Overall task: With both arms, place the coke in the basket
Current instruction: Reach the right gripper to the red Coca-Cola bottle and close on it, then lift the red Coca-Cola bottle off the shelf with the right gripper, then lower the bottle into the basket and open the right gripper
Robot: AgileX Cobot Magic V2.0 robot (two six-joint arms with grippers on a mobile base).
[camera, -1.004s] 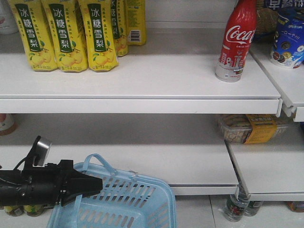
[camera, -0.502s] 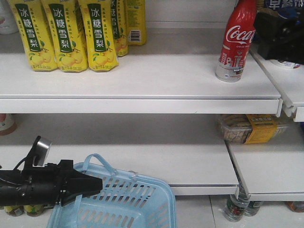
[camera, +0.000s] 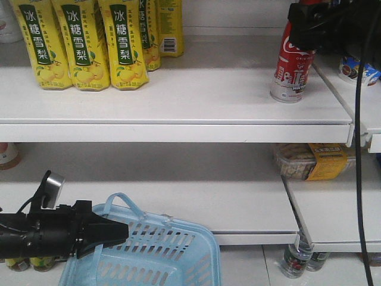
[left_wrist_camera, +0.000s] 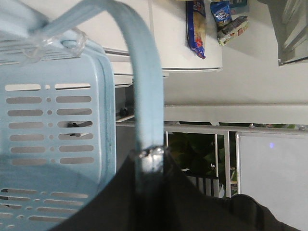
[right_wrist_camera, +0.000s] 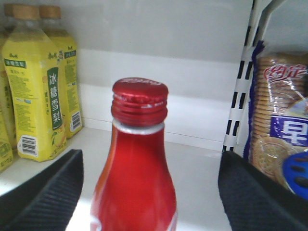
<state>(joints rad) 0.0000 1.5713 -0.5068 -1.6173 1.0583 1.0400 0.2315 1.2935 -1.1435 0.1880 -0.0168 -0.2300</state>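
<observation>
White shelf (camera: 178, 98), glossy coke (camera: 292, 67), slotted basket (camera: 172, 247)

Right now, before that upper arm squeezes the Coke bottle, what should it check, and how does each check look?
1. Coca-Cola bottle sits between the fingers of the right gripper: ok.
2. Right gripper open, both fingers apart from the bottle: ok.
3. Bottle upright on the white shelf: ok.
4. Biscuit pack clear of the finger nearest it: cannot tell.
5. Left gripper clamped on the handle of the light blue basket: ok.
</observation>
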